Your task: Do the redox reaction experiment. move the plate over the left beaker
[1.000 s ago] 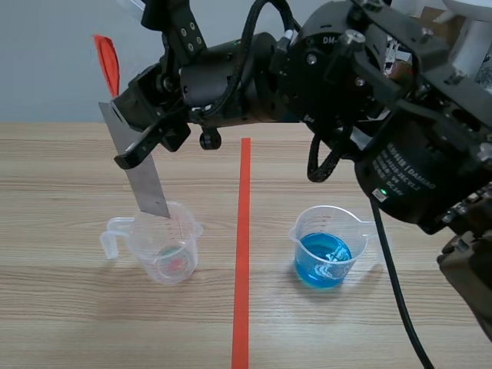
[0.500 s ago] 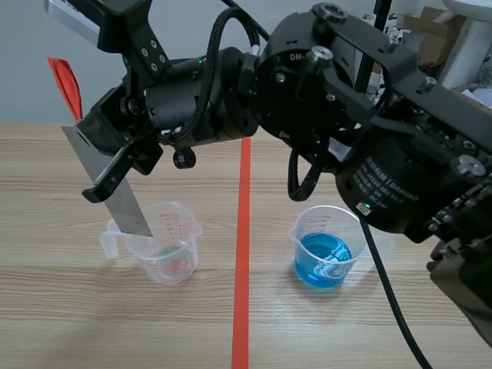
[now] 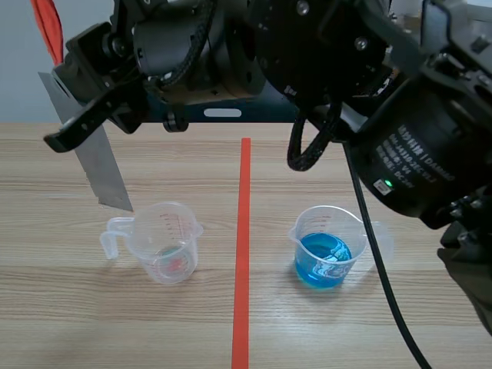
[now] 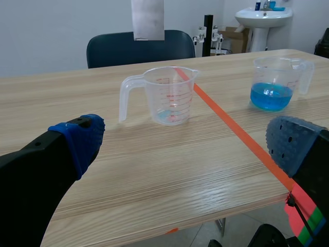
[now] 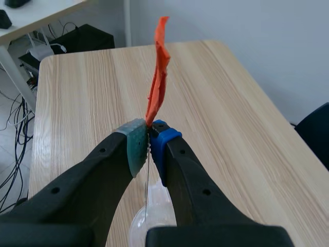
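Clamping a grey metal plate (image 3: 104, 173), the right gripper (image 3: 83, 127) hangs high over the table's (image 3: 69, 315) left side, at the end of the right arm, which stretches across from the right. In the right wrist view its two pads press on the plate's thin edge (image 5: 147, 177), with an orange-red tape tag (image 5: 157, 82) standing up from the plate's top end between the fingertips (image 5: 138, 146). The plate hangs tilted, top end leaning away from the tape line (image 3: 242, 254). Its lower corner sits in the air just above the handle side of the left beaker (image 3: 165, 242), apart from the rim. That beaker is clear, upright, with at most a trace of pale bluish liquid at its bottom. The left wrist view shows the plate's lower end (image 4: 147, 19) above the same beaker (image 4: 167, 95). The right beaker (image 3: 327, 246), on the other side of the tape line, stands upright and holds blue liquid. The left gripper (image 4: 185, 141) is low near the table's front edge, its jaws spread wide with nothing between the blue pads, well short of both beakers. A dark chair (image 4: 108, 49) stands behind the table.
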Controlling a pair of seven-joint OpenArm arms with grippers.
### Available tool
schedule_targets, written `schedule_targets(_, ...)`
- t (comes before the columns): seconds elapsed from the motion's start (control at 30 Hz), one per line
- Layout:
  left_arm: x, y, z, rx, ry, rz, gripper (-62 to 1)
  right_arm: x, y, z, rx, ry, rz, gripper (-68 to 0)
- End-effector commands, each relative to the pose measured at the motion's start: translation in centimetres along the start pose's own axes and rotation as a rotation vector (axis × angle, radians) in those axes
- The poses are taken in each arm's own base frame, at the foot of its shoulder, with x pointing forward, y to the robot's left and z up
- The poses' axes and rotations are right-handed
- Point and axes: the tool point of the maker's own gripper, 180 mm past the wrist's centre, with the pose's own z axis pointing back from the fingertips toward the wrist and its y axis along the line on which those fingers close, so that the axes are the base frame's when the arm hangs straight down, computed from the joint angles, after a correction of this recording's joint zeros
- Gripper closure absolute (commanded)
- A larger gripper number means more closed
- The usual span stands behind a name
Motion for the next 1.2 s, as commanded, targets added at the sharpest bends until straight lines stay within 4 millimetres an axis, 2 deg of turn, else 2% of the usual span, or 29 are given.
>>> schedule_targets(0.0,1.09,-0.05,-0.02,0.000,-0.051,0.001,-62.3,0.76,-0.41,-0.07,-0.010,-0.020,0.001,-0.6)
schedule_targets(1.17,1.09,-0.04,-0.03,0.000,-0.051,0.004,-62.3,0.62,-0.53,-0.08,-0.017,-0.013,-0.003,-0.6)
